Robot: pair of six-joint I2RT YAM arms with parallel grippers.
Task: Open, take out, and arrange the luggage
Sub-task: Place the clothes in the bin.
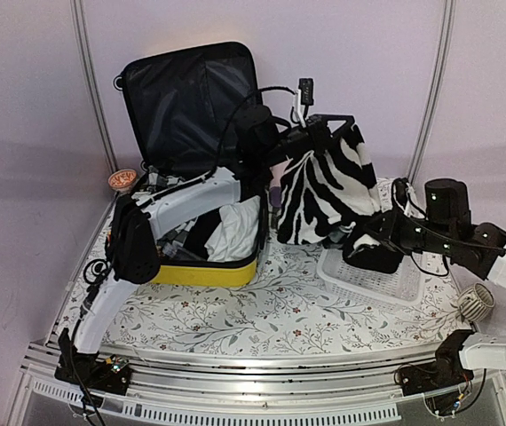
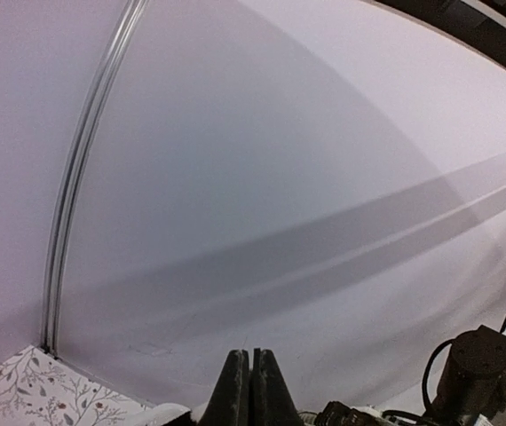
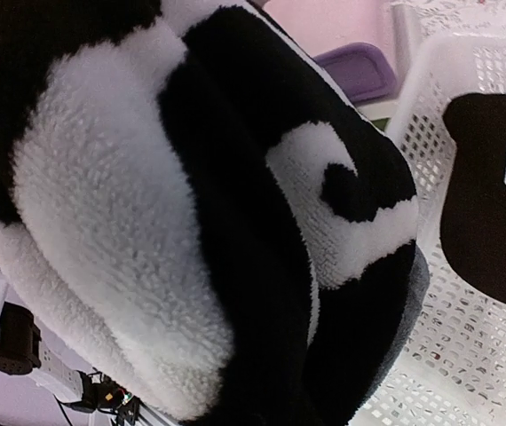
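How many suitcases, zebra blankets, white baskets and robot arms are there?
Yellow suitcase: 1
Zebra blanket: 1
White basket: 1
Robot arms: 2
Total: 5

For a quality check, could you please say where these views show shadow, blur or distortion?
Top external: even light, sharp; the black-lined luggage swallows detail. Left wrist: wide-angle lens bows the wall rail; soft shadow bands cross the wall. Right wrist: the zebra-striped blanket crowds the lens, slightly soft; white basket overbright.
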